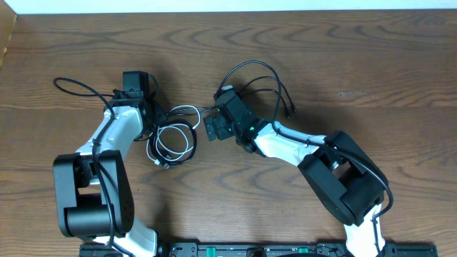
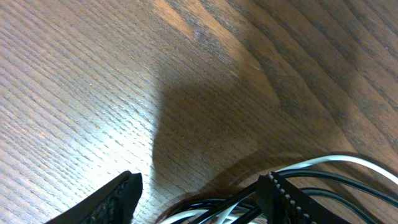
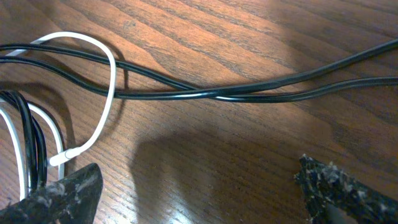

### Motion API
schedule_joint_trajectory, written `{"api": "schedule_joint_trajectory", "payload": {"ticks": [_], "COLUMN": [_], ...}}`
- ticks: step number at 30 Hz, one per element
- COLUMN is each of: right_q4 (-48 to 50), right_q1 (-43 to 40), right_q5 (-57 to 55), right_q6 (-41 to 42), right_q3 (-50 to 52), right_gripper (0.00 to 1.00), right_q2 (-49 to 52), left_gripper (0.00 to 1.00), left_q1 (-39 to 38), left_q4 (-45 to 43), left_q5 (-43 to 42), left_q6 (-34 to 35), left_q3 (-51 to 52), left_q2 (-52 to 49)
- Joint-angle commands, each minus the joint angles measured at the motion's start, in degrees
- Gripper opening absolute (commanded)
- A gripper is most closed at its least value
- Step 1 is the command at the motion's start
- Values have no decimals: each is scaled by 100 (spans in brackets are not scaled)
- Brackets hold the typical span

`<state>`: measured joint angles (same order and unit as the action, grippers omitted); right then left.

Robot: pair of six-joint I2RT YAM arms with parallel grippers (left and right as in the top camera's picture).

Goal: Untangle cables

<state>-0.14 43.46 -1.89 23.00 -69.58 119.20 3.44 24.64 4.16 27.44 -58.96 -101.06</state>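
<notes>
The cables lie tangled mid-table: a coil of black and white cords (image 1: 171, 140), with two long black cords (image 1: 265, 71) looping away to plug ends at the right. My left gripper (image 1: 158, 120) sits at the coil's left edge. In the left wrist view it (image 2: 199, 186) is open, and black and white cords (image 2: 217, 210) pass between the fingers close to the right finger (image 2: 292, 200). My right gripper (image 1: 213, 127) hovers just right of the coil. In the right wrist view it (image 3: 199, 180) is wide open over bare wood. Two black cords (image 3: 217, 94) and a white loop (image 3: 107, 62) lie beyond it.
The wooden table (image 1: 357, 57) extends all round the tangle. A thick black arm wire (image 1: 75, 87) arcs out to the left of the left wrist. The two arm bases stand at the near edge, left (image 1: 89, 203) and right (image 1: 343, 182).
</notes>
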Motion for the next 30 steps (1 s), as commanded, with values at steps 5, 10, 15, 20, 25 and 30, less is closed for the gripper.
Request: {"api": "schedule_joint_trajectory", "payload": {"ticks": [5, 10, 15, 20, 25, 30], "right_q4": [15, 210, 446, 699, 839, 1027], "right_q1": [20, 168, 343, 494, 564, 575], "right_q5": [546, 525, 525, 525, 87, -551], "right_q6": [162, 160, 160, 109, 15, 643], "right_q3": [291, 291, 291, 291, 291, 291], "right_gripper": [99, 93, 84, 88, 73, 67], "right_q2": [494, 496, 584, 756, 881, 984], "left_gripper": [64, 63, 63, 63, 63, 63], "left_q1": [7, 0, -2, -2, -2, -2], "left_q4": [-111, -114, -116, -116, -116, -162], "left_q5": [-525, -527, -527, -527, -551, -848], "left_q6": [94, 94, 96, 96, 96, 94], "left_q3": [26, 26, 26, 26, 26, 26], "left_q2": [-35, -35, -35, -35, -35, -35]}}
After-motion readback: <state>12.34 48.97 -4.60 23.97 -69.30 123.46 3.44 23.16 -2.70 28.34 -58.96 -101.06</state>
